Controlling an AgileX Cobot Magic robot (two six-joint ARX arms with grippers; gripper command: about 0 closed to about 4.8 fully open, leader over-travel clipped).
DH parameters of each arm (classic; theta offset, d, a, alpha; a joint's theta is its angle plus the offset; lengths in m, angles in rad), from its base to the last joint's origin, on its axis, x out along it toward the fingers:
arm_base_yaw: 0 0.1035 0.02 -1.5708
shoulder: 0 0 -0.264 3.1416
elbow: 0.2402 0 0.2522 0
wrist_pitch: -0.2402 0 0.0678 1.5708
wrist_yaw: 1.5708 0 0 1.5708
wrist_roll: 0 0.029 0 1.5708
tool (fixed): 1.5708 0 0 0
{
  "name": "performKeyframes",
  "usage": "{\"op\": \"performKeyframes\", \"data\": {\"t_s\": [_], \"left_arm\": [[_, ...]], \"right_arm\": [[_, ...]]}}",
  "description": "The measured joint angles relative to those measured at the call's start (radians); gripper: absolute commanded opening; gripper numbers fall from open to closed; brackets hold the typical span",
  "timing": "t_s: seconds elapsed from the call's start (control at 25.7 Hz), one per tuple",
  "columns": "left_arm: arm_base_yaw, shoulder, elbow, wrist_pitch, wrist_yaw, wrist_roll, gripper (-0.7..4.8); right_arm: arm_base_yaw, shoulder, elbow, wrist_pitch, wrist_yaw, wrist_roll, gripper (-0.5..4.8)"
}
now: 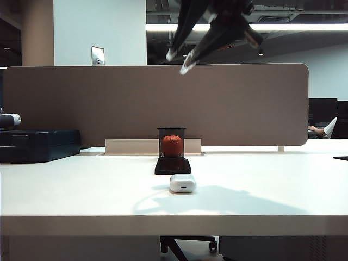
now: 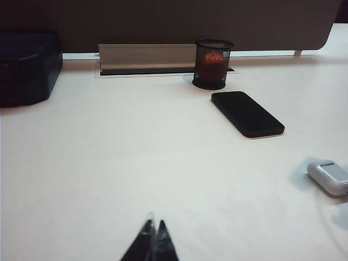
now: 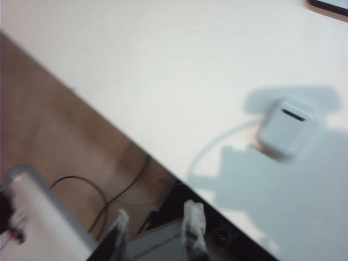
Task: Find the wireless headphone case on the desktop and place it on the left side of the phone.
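The white wireless headphone case lies on the desktop, just in front of the black phone and a little to its right. High above them hangs my right gripper, pointing down and to the left. In the right wrist view its jaws are open around nothing, beyond the desk's front edge, with the case some way off and a corner of the phone at the frame edge. My left gripper is shut and empty, low over bare desk, far from the phone and the case.
A black mesh cup holding an orange-red ball stands right behind the phone, against the grey-brown partition. A large dark blue box sits at the far left. The floor and cables show below the desk edge.
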Motion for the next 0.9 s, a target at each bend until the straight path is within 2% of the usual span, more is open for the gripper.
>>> {"op": "performKeyframes", "data": {"t_s": [0.16,0.19,0.23,0.27,0.43,0.47,0.62,0.7,0.78,0.9], "left_arm": [[0.0,0.0,0.0,0.0,0.0,0.0,-0.06],[0.0,0.0,0.0,0.0,0.0,0.0,-0.05],[0.0,0.0,0.0,0.0,0.0,0.0,-0.05],[0.0,0.0,0.0,0.0,0.0,0.0,-0.06],[0.0,0.0,0.0,0.0,0.0,0.0,-0.05],[0.0,0.0,0.0,0.0,0.0,0.0,-0.05],[0.0,0.0,0.0,0.0,0.0,0.0,-0.05],[0.0,0.0,0.0,0.0,0.0,0.0,-0.05],[0.0,0.0,0.0,0.0,0.0,0.0,-0.05],[0.0,0.0,0.0,-0.001,0.0,0.0,-0.06]], "right_arm": [[0.037,0.058,0.0,0.021,0.105,0.04,1.68],[0.057,0.084,0.0,0.027,0.158,0.06,1.9],[0.065,0.094,0.0,0.03,0.184,0.072,2.54],[0.084,0.121,0.0,0.032,0.242,0.1,2.8],[0.111,0.195,0.0,0.06,0.368,0.18,3.04],[0.113,0.205,0.0,0.061,0.379,0.19,3.51],[0.121,0.243,0.0,0.091,0.46,0.264,4.47],[0.12,0.254,0.0,0.112,0.486,0.297,4.79],[0.12,0.261,0.0,0.16,0.526,0.333,4.79],[0.12,0.281,0.0,0.183,0.531,0.368,4.79]]}}
